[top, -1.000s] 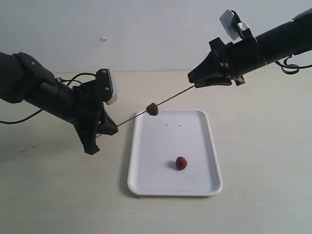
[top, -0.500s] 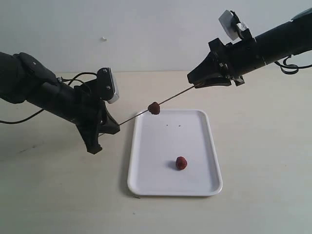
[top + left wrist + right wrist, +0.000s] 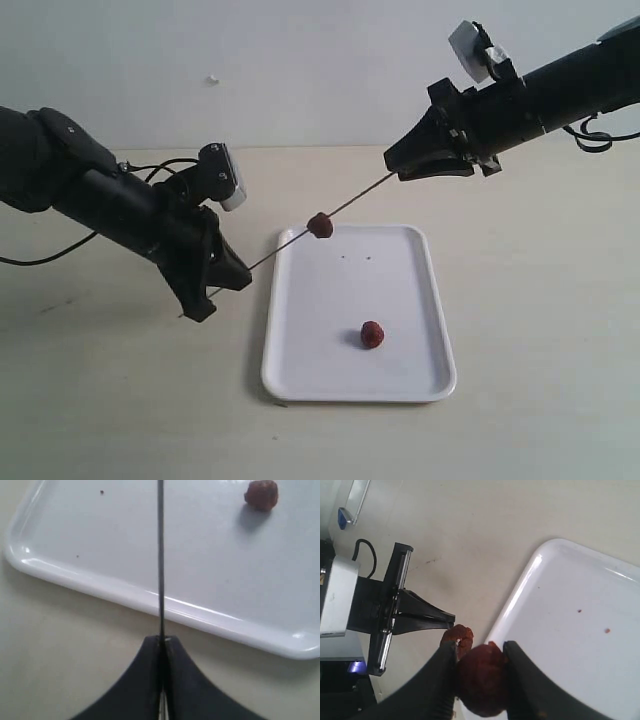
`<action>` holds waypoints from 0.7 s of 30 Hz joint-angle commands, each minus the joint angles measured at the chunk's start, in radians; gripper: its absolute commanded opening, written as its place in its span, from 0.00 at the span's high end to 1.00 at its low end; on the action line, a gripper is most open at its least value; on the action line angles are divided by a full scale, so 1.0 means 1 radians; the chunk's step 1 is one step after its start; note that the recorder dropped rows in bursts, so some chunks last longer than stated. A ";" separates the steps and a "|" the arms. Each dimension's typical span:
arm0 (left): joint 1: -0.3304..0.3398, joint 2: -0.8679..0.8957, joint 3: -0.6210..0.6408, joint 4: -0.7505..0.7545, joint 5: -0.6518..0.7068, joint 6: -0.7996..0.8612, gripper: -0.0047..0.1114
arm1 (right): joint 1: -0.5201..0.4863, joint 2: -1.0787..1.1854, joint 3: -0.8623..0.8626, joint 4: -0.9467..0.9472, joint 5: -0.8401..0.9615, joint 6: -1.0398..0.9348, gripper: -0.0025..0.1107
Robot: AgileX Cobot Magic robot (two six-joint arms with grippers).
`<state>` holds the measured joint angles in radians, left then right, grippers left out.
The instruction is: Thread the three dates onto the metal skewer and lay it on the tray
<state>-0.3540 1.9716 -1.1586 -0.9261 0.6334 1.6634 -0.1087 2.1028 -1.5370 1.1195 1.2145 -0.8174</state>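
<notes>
We log: tabletop (image 3: 540, 300), pale beige, matte, plain. Wall (image 3: 320, 60) behind, off-white, carrying one small white fleck (image 3: 212, 80). Light soft, even; we see faint shadows on tabletop.

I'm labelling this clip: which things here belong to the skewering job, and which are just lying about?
Job: skewer, skewered date, held date, loose date, tray, left gripper, right gripper.
Lying about: cable, wall mark.
</notes>
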 commanded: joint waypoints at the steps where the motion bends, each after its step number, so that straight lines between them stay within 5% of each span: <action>1: -0.005 -0.003 0.003 0.024 0.032 -0.023 0.96 | 0.003 -0.009 -0.006 0.015 0.007 -0.011 0.71; 21: -0.005 -0.003 0.003 0.024 0.051 -0.073 0.96 | 0.003 -0.009 -0.006 0.025 0.007 -0.019 0.76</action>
<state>-0.3540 1.9716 -1.1586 -0.8961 0.6780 1.6163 -0.1087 2.1028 -1.5370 1.1282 1.2145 -0.8234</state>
